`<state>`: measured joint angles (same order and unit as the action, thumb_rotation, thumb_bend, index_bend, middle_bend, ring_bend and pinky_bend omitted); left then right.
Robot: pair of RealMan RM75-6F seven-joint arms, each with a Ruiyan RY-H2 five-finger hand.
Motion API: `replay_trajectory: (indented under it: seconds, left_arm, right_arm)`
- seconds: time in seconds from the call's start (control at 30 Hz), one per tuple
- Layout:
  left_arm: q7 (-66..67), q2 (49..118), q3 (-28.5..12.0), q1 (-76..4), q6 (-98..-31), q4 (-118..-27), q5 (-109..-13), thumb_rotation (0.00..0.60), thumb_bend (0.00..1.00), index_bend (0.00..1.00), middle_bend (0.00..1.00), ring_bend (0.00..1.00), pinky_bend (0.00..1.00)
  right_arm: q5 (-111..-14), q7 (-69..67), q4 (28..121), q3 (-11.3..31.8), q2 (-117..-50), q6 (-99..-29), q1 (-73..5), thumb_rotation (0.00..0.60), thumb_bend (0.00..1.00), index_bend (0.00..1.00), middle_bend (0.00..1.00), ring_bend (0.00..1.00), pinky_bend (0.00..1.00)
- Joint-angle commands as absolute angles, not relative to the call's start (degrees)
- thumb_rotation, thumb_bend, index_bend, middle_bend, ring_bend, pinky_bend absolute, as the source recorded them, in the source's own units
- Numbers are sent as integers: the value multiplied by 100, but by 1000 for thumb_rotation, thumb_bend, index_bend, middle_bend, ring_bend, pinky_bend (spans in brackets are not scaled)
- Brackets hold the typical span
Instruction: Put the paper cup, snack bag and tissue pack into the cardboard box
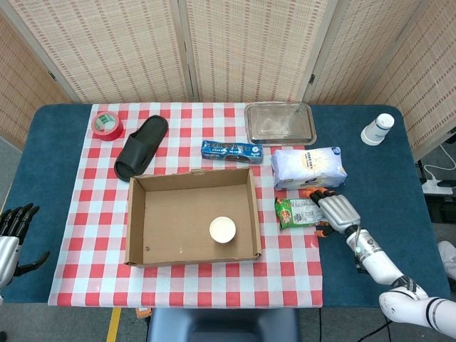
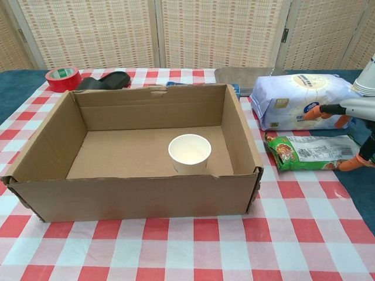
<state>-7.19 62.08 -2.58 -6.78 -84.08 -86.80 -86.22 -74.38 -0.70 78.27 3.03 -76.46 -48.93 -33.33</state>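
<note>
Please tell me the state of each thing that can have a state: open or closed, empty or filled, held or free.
cardboard box: open, flaps up, one cup inside.
paper cup: upright in the box, looks empty.
snack bag: sealed, flat on the cloth, not lifted.
tissue pack: closed, lying free.
metal tray: empty.
right robot hand: open over the snack bag.
left robot hand: open, idle.
</note>
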Motion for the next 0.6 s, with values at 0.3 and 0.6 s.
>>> replay_trajectory:
  seconds: [0.3,0.6]
  left_arm:
    - [-794,6191,-277,-673,-8403,-8659,-8589,600,225,0,0,0,0]
    - [-866,6178,-296,-677,-8382,-8636,-8554,600,226,0,0,0,0]
  right_arm:
    - [-7302,-147,7513,367,-7867,-4553,-3479,600,0,164,103,65,239]
    - [-7205,-228,7167,423,-8118,-4281,-3613,600,0,201,135,84,247]
